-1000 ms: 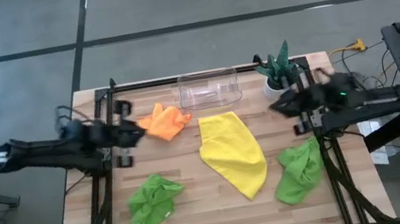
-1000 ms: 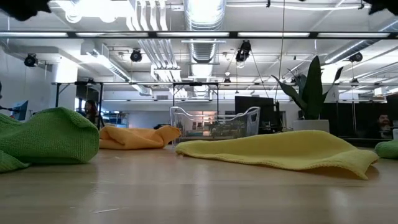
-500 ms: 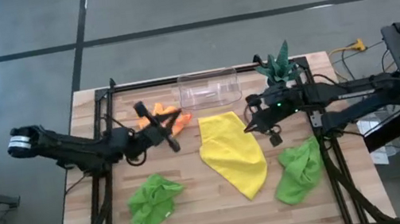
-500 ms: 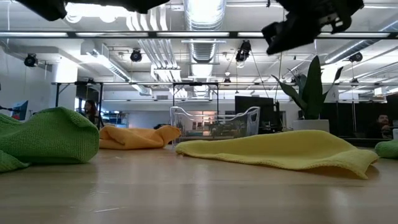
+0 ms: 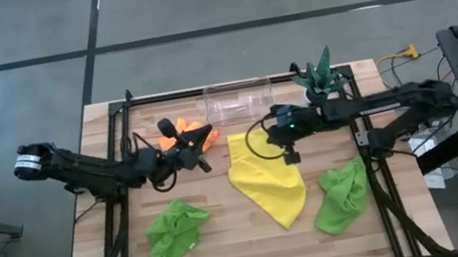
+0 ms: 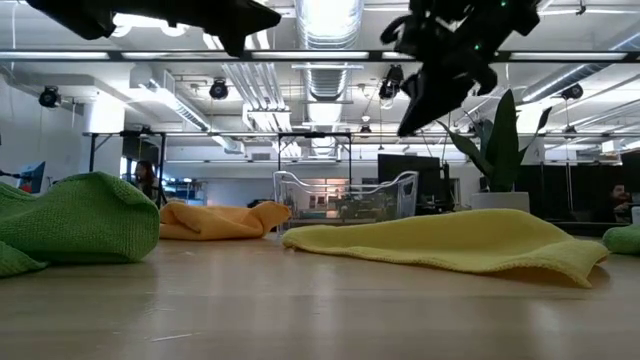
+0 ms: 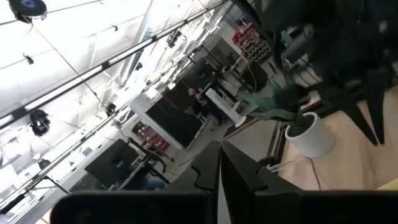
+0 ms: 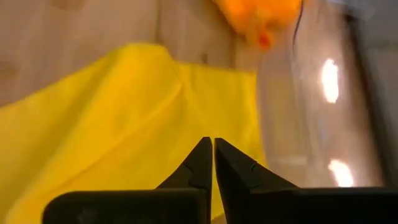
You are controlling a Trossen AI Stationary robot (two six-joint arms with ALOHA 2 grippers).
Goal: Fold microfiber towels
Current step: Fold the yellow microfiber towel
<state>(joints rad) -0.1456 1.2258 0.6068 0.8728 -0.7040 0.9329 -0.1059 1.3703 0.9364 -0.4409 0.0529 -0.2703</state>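
Note:
A yellow towel (image 5: pixel 266 178) lies spread in the middle of the table and shows in the low view (image 6: pixel 450 243) too. An orange towel (image 5: pixel 196 135) lies crumpled at the far left. Two lime green towels lie bunched at the near left (image 5: pixel 176 232) and the near right (image 5: pixel 343 195). My left gripper (image 5: pixel 199 156) is shut, in the air beside the orange towel. My right gripper (image 5: pixel 288 154) is shut above the yellow towel's far right edge (image 8: pixel 186 93). In the low view both grippers, left (image 6: pixel 265 20) and right (image 6: pixel 408 125), hang well above the table.
A clear plastic bin (image 5: pixel 239 101) stands at the far edge, in the middle. A spiky green plant in a white pot (image 5: pixel 318 77) stands at the far right. Bare wooden tabletop (image 5: pixel 248 245) shows between the towels near the front edge.
Both arms have swung in from the table's left and right edges toward the middle. My left gripper has come over beside the orange towel, and my right gripper over the yellow towel's far right edge. The towels have not moved.

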